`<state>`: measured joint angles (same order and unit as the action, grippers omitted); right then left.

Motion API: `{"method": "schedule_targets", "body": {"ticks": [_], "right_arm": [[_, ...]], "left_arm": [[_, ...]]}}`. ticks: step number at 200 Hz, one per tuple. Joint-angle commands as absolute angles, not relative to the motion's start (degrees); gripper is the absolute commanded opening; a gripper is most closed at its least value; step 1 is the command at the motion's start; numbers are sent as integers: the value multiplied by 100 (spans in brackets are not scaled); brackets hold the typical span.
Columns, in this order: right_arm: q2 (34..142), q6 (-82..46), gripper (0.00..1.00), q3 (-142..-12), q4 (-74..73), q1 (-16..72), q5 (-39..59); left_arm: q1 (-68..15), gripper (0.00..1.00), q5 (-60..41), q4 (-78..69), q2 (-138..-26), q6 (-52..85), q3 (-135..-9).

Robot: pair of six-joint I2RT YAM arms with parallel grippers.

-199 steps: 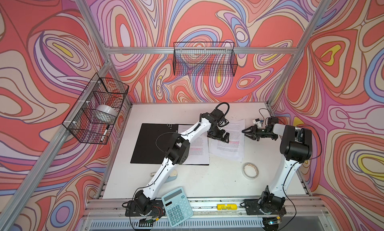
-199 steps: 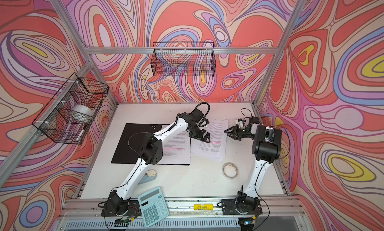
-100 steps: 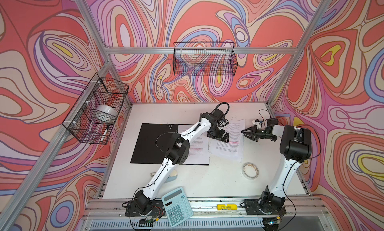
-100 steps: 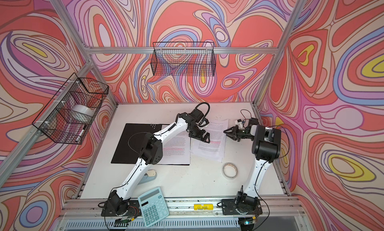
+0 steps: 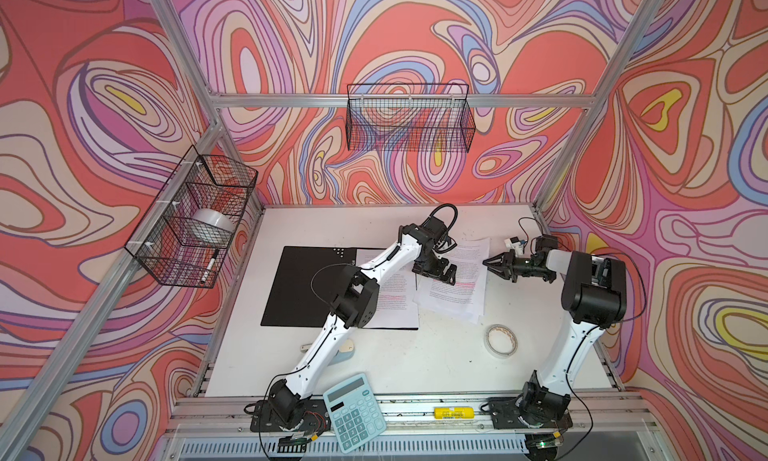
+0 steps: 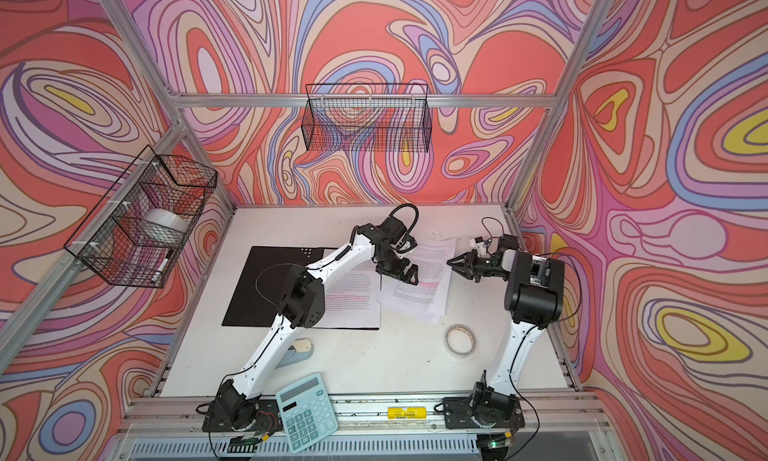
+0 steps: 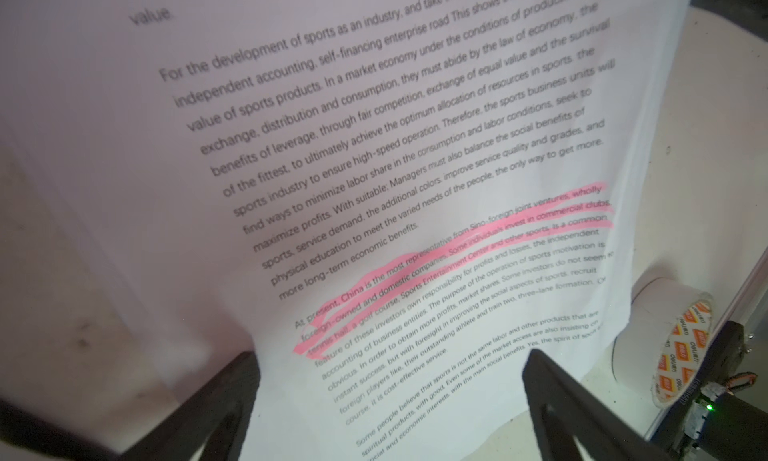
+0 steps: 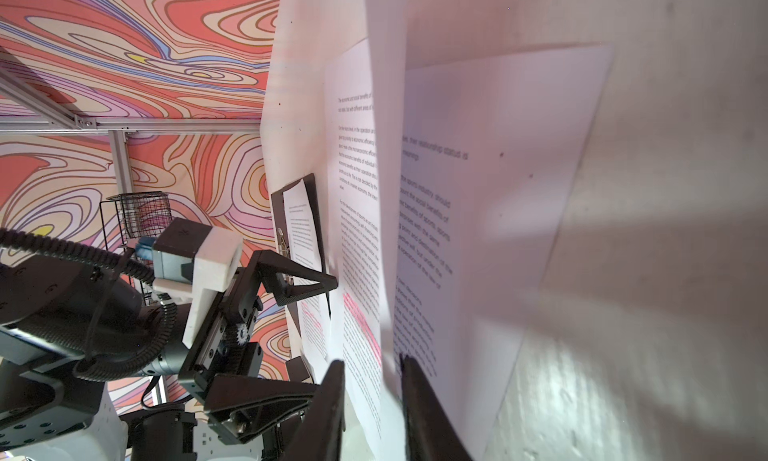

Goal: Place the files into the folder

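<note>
**Files lie beside the open folder; one sheet's edge stands between the right jaws**

We find the files [image 5: 455, 290] as a loose, fanned stack of printed sheets. It lies on the desk [image 5: 374, 226] right of centre, toward the rear edge, just beside the folder [image 5: 303, 288]. Pink highlighting crosses the top sheet.

The folder lies open and flat, left of centre, black inside upward. A single printed sheet [image 5: 399, 301] rests on its right leaf.

The left gripper [image 5: 435, 273] hangs low over the left part of the stack, jaws spread wide. In the left wrist view its fingers straddle the printed text. We cannot tell whether they touch the paper.

The right gripper [image 5: 489, 265] reaches in from the desk's right edge to the stack's right side. In the right wrist view its jaws stand narrowly apart with the raised sheet edge [image 8: 388, 230] between them. We cannot tell whether they clamp it.

On the left wall a wire basket [image 5: 174, 272] holds a white roll [image 5: 214, 226] in its middle compartment and a marker [image 5: 210, 265] in the compartment nearer the front. A second basket [image 5: 409, 145] hangs on the rear wall.

A tape roll [image 5: 501, 340] lies toward the front right corner, apart from the stack. A calculator [image 5: 354, 413] rests on the front rail.
</note>
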<state>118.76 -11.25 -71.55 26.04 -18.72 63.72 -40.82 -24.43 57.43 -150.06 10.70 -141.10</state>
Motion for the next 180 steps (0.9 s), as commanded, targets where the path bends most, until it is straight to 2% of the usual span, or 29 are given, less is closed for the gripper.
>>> {"method": "schedule_targets", "body": {"ticks": [1, 96, 114, 126, 180], "right_arm": [[11933, -1144, 23, -7137, 2514, -1872, 6465], [12227, -1099, 14, -7345, 2535, -1872, 6469], [12243, -1107, 8, -7361, 2555, -1872, 6420], [12235, -1123, 0, -7381, 2573, -1872, 6398], [11766, -1357, 0, -7442, 2587, -1847, 6389]], "left_arm": [[-4049, 100, -2525, 5946, -14812, 1028, -14300], [-4049, 100, -2845, 5968, -14749, 1037, -14323], [-4048, 100, -2871, 5967, -14724, 1055, -14326], [-4043, 100, -2848, 5992, -14683, 1031, -14350], [-3689, 100, -2681, 6128, -13969, 874, -14603]]}}
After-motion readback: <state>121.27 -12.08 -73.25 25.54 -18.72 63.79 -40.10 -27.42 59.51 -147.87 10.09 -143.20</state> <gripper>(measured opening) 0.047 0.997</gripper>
